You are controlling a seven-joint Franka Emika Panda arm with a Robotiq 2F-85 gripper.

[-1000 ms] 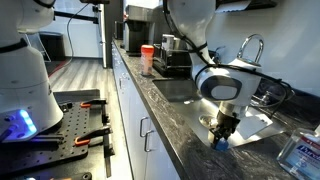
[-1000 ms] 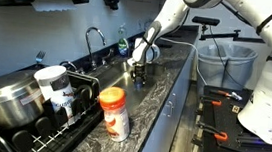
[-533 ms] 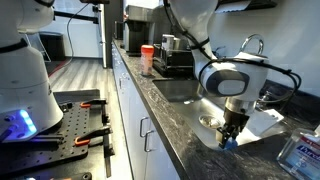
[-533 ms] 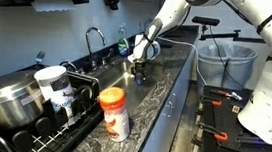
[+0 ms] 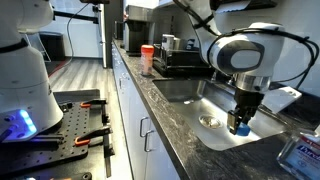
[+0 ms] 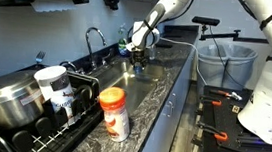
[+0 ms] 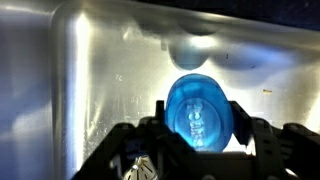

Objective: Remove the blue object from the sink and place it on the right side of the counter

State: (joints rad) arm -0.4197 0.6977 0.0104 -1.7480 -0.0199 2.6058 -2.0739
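Note:
My gripper (image 5: pixel 241 126) is shut on the blue object (image 7: pixel 199 113), a round light-blue disc held between the two fingers. I hold it inside the stainless-steel sink (image 5: pixel 215 125), lifted clear of the basin floor. In the wrist view the sink (image 7: pixel 110 70) lies below the object, with the object's round reflection beyond it. In an exterior view my gripper (image 6: pixel 139 57) hangs inside the sink beside the curved faucet (image 6: pixel 95 37). The dark mottled counter (image 5: pixel 165 120) runs along the sink's front edge and also shows in an exterior view (image 6: pixel 154 98).
An orange-lidded jar (image 6: pixel 114 112) stands on the near counter beside a dish rack with a pot (image 6: pixel 8 99) and a cup (image 6: pixel 53 83). A coffee machine (image 5: pixel 135 25) and a dark tray (image 5: pixel 178 60) stand at the counter's far end. A labelled bottle (image 5: pixel 300 150) lies near the sink.
My gripper has risen inside the sink with the blue object in it and moved a little toward the faucet side.

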